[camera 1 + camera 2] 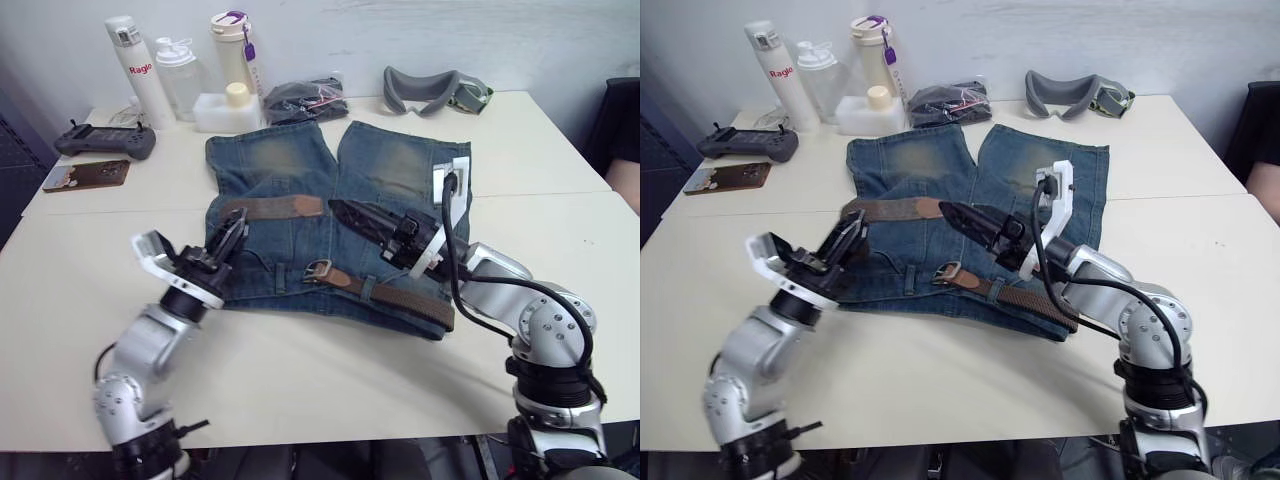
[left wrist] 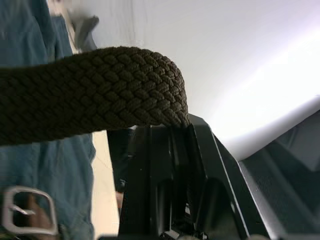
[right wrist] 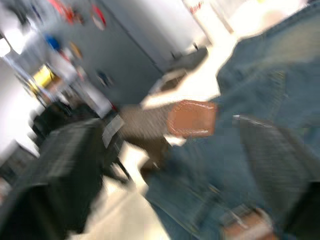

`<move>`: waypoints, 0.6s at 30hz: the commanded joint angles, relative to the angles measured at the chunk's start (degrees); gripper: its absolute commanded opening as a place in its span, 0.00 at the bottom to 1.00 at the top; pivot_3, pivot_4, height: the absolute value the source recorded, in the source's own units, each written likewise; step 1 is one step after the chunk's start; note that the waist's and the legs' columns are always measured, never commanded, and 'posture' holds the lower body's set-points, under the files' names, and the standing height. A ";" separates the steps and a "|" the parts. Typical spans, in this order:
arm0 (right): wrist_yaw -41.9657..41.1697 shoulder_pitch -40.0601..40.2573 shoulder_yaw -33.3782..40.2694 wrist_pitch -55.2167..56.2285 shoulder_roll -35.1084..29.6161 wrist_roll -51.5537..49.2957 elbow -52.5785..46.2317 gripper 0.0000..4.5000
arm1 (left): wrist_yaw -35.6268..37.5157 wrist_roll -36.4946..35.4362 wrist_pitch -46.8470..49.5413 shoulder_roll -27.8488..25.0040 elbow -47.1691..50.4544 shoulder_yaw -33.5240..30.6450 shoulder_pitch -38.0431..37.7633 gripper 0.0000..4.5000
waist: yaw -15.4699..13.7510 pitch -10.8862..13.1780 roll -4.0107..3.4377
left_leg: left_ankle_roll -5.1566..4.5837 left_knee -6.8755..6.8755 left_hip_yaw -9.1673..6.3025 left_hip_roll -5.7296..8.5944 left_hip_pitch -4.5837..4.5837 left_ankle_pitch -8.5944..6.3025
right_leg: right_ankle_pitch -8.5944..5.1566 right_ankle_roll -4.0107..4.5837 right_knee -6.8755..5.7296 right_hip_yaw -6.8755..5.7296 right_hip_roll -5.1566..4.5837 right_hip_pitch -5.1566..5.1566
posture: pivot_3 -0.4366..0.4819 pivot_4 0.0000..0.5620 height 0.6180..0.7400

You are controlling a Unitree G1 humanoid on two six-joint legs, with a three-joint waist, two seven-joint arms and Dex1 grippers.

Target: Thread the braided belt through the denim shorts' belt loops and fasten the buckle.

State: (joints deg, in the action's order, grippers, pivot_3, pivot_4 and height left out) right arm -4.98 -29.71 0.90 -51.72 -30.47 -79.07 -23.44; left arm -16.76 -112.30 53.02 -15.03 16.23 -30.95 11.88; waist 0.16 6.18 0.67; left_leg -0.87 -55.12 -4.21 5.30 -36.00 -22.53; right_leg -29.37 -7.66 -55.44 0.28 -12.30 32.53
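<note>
The denim shorts [image 1: 280,165] lie flat on the table, waistband toward me. The braided belt [image 1: 415,303] runs along the right part of the waistband under a belt loop [image 1: 369,289], with the silvery buckle [image 1: 318,269] near the middle. Its other end doubles back over the left leg and ends in a reddish leather tip [image 1: 300,206]. My left gripper [image 1: 230,238] is at the belt's left bend, shut on the woven strap [image 2: 95,92]. My right gripper [image 1: 345,213] hovers over the shorts' middle, open, pointing at the leather tip [image 3: 192,118].
Bottles [image 1: 135,70] and a white container [image 1: 225,108] stand at the back left. A black bundle [image 1: 305,98] and grey goggles [image 1: 430,90] lie behind the shorts. A controller [image 1: 105,142] and a brown case [image 1: 85,175] are far left. A person [image 1: 625,150] is at the right edge.
</note>
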 commanded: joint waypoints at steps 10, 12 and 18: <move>-28.73 -3.90 -19.16 12.71 -15.28 42.25 -9.03 0.99 | 6.23 -0.70 19.87 -18.45 -20.54 -3.60 7.04 0.00 | -0.10 0.02 0.04 | 0.04 0.20 -0.20 0.01 0.21 -0.01 | -0.03 0.06 0.49 -0.14 -0.09 -0.02 | 0.48 0.27 0.07; -30.00 -4.12 -24.30 17.33 -15.14 51.28 -8.75 0.99 | 6.16 -0.70 20.57 -18.66 -20.92 -3.53 7.81 0.00 | -0.05 0.02 0.04 | 0.05 0.21 -0.19 0.04 0.23 -0.01 | 0.02 -0.02 0.56 -0.12 -0.10 -0.05 | 0.48 0.27 0.07; -29.00 -2.29 -31.27 23.57 -12.14 67.90 -4.63 0.99 | 5.34 -0.70 21.28 -19.33 -21.62 -3.39 9.22 0.00 | 0.08 0.04 0.13 | 0.32 0.21 -0.11 0.02 0.22 0.14 | 0.07 -0.13 0.53 -0.08 -0.13 -0.06 | 0.48 0.27 0.07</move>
State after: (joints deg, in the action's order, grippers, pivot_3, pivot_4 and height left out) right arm -34.60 -32.21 -29.72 -30.55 -43.17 -15.43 -28.32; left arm -11.58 -112.21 74.19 -33.15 -5.45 -33.52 20.07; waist 0.25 6.23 0.80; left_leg -0.54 -54.91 -4.33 5.31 -35.78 -22.38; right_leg -29.31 -7.77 -54.92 0.20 -12.43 32.48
